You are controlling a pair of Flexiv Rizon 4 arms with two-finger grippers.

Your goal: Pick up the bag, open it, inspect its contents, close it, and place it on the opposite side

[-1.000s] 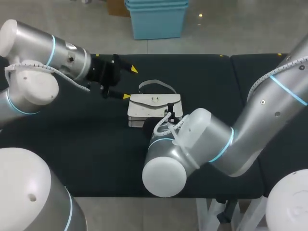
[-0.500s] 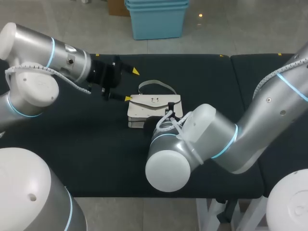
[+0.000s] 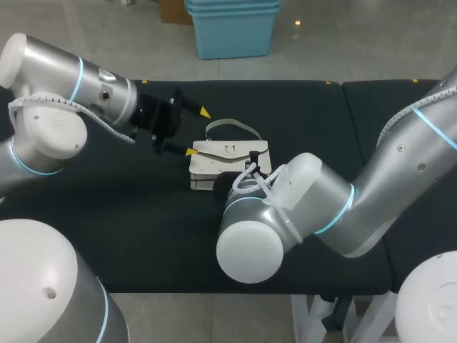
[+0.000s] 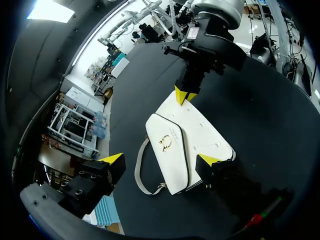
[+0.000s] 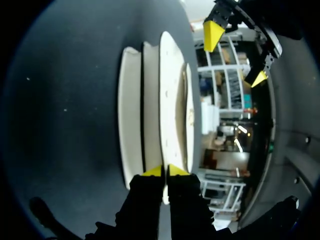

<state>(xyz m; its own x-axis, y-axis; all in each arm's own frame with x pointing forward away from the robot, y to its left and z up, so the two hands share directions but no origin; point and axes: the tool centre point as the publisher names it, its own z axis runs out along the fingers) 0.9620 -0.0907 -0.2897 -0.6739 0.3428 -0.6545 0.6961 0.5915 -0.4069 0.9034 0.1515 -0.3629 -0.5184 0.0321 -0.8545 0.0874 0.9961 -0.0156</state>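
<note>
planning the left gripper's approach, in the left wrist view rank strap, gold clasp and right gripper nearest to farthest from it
1. strap, just ahead of the left gripper
2. gold clasp, mid flap
3. right gripper, at the white handbag's far edge

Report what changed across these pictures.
The left tool, open, edged closer to the white leather handbag. The right arm shifted slightly rightward. The handbag did not move, and the right tool is shut on its flap edge.
</note>
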